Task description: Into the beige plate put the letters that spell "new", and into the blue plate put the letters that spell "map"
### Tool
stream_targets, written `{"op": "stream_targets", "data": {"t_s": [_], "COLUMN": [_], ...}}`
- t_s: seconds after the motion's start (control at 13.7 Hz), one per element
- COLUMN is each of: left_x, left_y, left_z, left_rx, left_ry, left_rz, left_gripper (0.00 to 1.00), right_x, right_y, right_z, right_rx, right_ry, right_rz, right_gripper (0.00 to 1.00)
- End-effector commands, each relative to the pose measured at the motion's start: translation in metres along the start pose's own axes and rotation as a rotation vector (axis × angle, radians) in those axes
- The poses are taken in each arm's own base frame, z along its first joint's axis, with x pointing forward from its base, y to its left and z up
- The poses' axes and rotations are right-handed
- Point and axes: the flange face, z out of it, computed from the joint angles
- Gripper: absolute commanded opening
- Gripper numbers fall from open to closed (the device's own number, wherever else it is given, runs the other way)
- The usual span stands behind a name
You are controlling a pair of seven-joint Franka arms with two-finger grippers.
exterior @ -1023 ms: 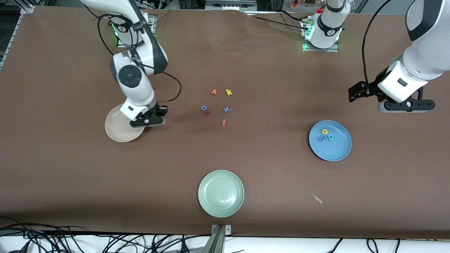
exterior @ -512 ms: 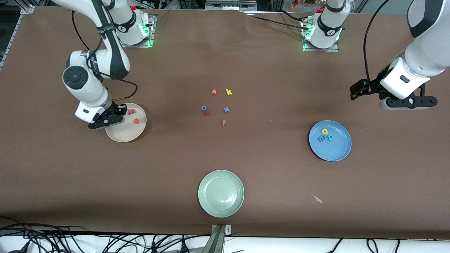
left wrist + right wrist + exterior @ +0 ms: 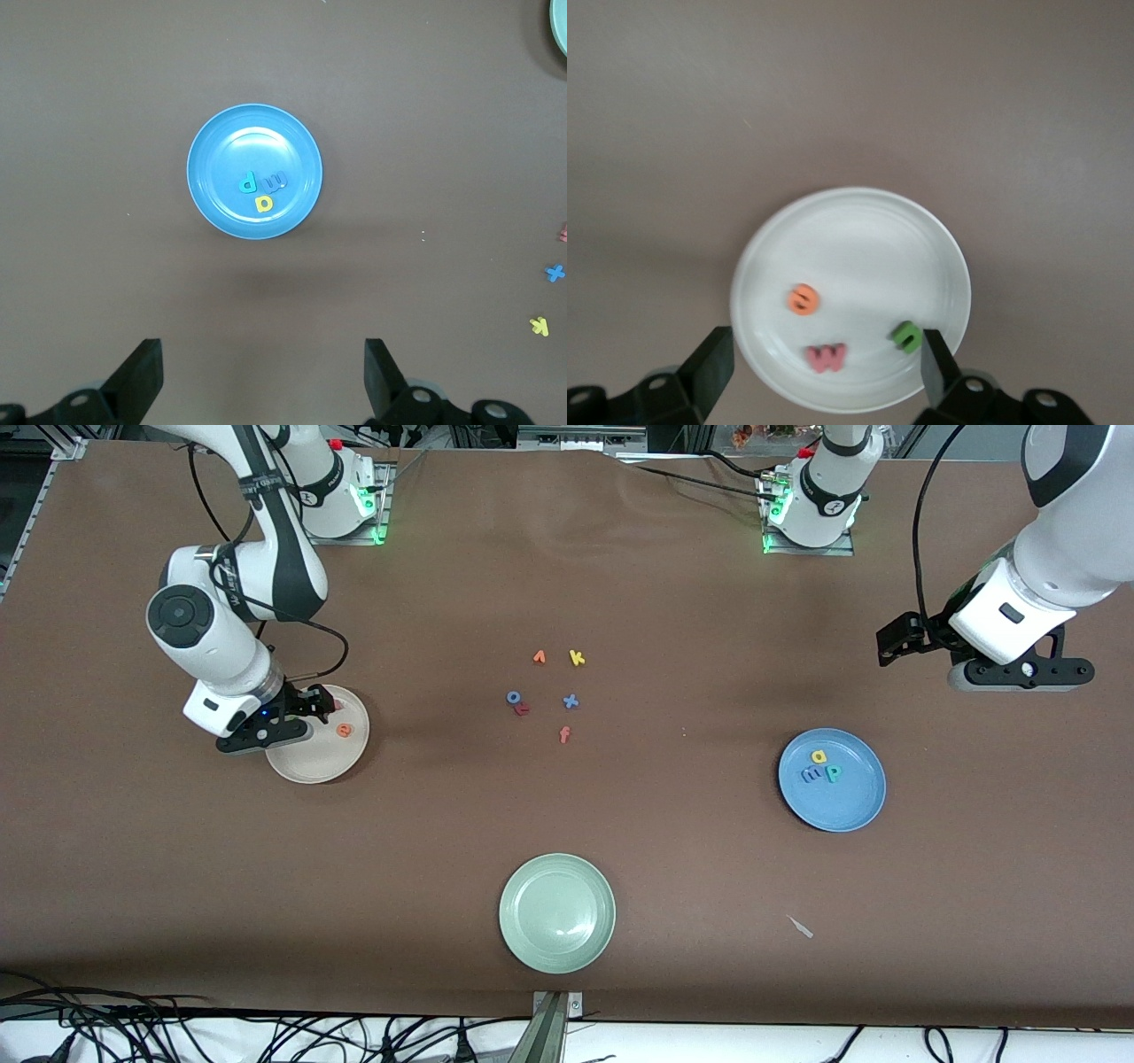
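At the left of the front view, the right gripper (image 3: 282,724) hangs with its fingers spread and empty over the round cream-beige plate (image 3: 312,766); the right wrist view shows the small foam green n (image 3: 906,336), orange e (image 3: 803,299) and red-pink w (image 3: 826,357) lying loose in it, apparently just dropped. At the right, the left gripper (image 3: 1019,675) waits, released wide above bare brown table, clear of the round medium-blue plate (image 3: 855,806), which already holds the lavender-blue m (image 3: 810,774), yellow a (image 3: 819,756) and teal p (image 3: 833,772). Both words look sorted.
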Motion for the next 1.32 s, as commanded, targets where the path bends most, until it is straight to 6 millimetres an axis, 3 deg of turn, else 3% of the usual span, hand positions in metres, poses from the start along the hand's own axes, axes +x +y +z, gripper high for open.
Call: {"op": "stream_targets", "data": {"t_s": [0.0, 0.15, 0.37, 0.73, 1.1, 1.24], "left_x": [-0.005, -0.005, -0.004, -0.005, -0.004, -0.005], "left_y": [-0.002, -0.002, -0.006, -0.007, -0.007, -0.008], "left_z": [-0.011, -0.010, -0.011, -0.011, -0.010, -0.011], "left_rx": [-0.012, -0.010, -0.013, -0.014, -0.014, -0.014], "left_ry": [0.006, 0.003, 0.011, 0.004, 0.003, 0.004], "left_rz": [0.015, 0.017, 0.008, 0.008, 0.008, 0.006], "left_gripper": [1.00, 1.00, 1.00, 1.00, 1.00, 1.00], "right_x": [0.024, 0.032, 0.038, 0.039, 0.016, 0.008], "right_y": [-0.030, -0.043, -0.039, -0.016, 0.019, 0.037], "right_z": [-0.072, -0.115, -0.161, -0.184, -0.224, -0.230], "right_rx": [0.029, 0.028, 0.016, 0.031, 0.090, 0.084], "right_ry": [-0.017, -0.032, -0.014, 0.014, 0.004, 0.000], "right_rz": [0.062, 0.074, 0.052, 0.017, 0.039, 0.057], "right_gripper": [0.95, 0.98, 0.99, 0.99, 1.00, 1.00]}}
